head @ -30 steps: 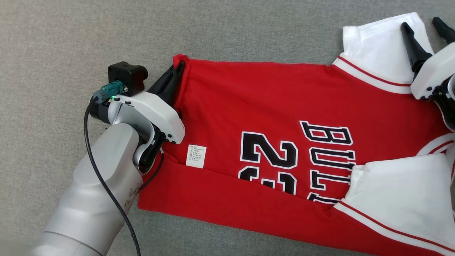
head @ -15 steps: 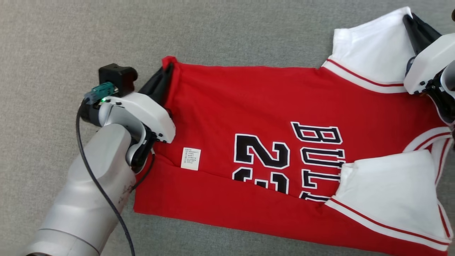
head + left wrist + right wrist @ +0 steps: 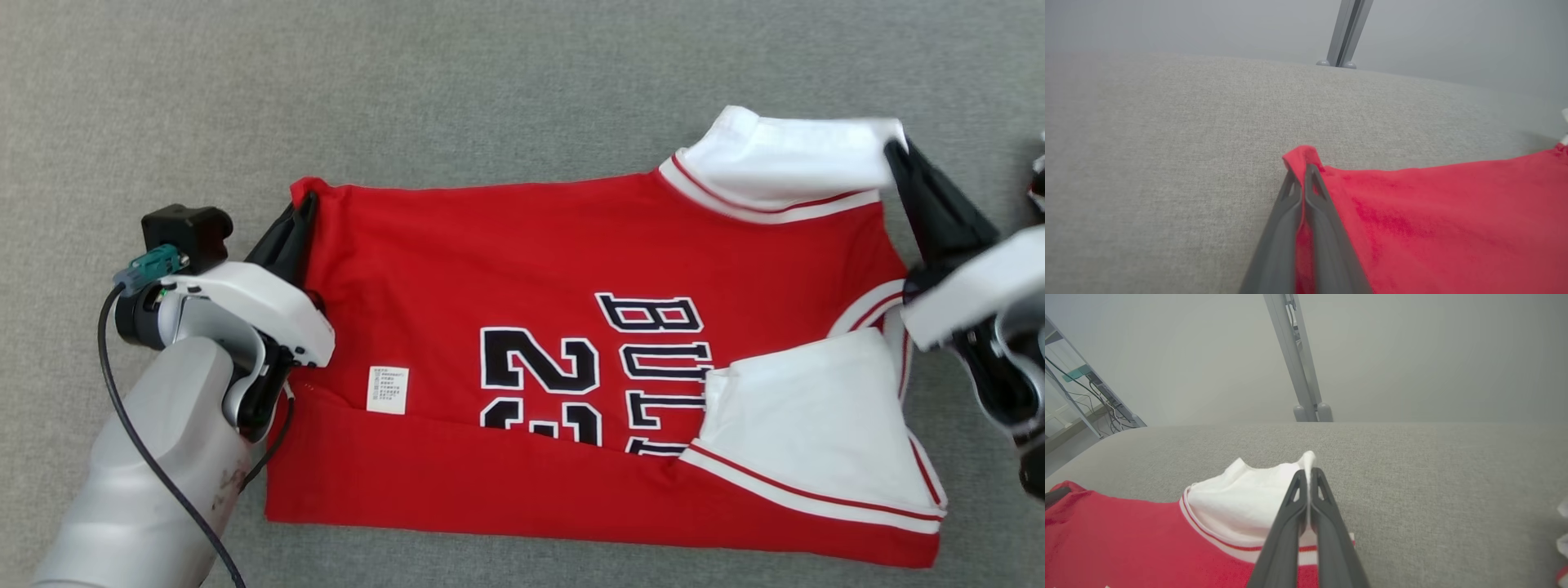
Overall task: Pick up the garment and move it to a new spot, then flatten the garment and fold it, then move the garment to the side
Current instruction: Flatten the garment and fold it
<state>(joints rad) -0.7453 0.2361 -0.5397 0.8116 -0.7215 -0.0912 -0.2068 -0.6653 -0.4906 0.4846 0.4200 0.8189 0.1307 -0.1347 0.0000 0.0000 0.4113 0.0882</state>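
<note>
Folding step: my left claw [image 3: 304, 208] is clenched on the far-left hem corner of the red garment [image 3: 506, 269] spread on the grey counter [image 3: 490, 90], my right claw [image 3: 894, 151] is pinching its far-right white sleeve [image 3: 784, 155], and next I'd draw that far edge evenly toward the near side.

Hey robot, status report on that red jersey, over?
Left gripper shut on jersey corner. Right gripper shut on white sleeve. Near edge folded over, nothing blocking.
</note>
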